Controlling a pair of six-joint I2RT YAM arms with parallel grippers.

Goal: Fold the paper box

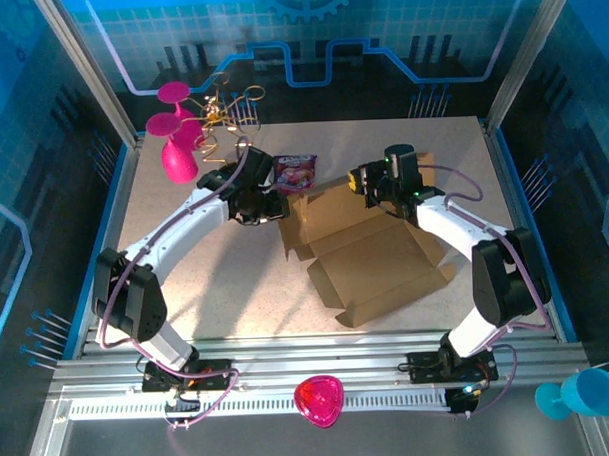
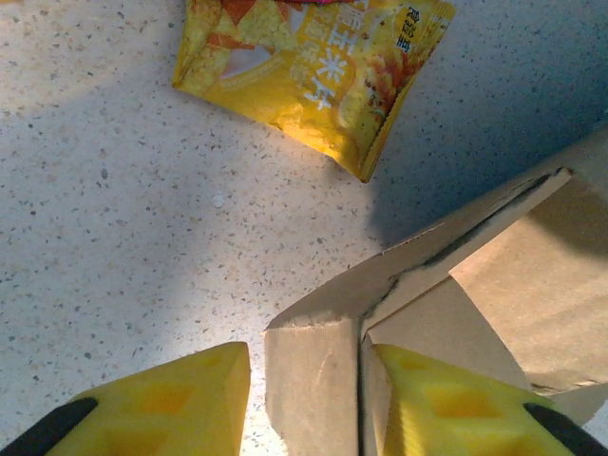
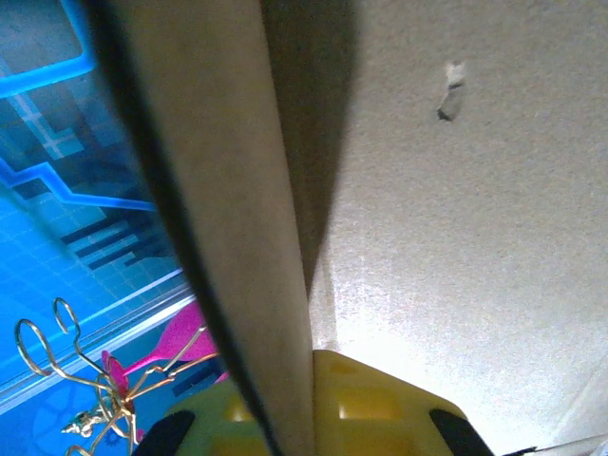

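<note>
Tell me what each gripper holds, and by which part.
Right gripper clamps the paper box by an upright flap; left gripper straddles its corner flap, grip unclear.

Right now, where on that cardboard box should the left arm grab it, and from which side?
The raised flap at the paper box's far-left corner. It is a thin sheet standing off the table, so the left end effector can straddle its free edge from above, one finger per face. The flat-lying base likely offers no pinch.
</note>
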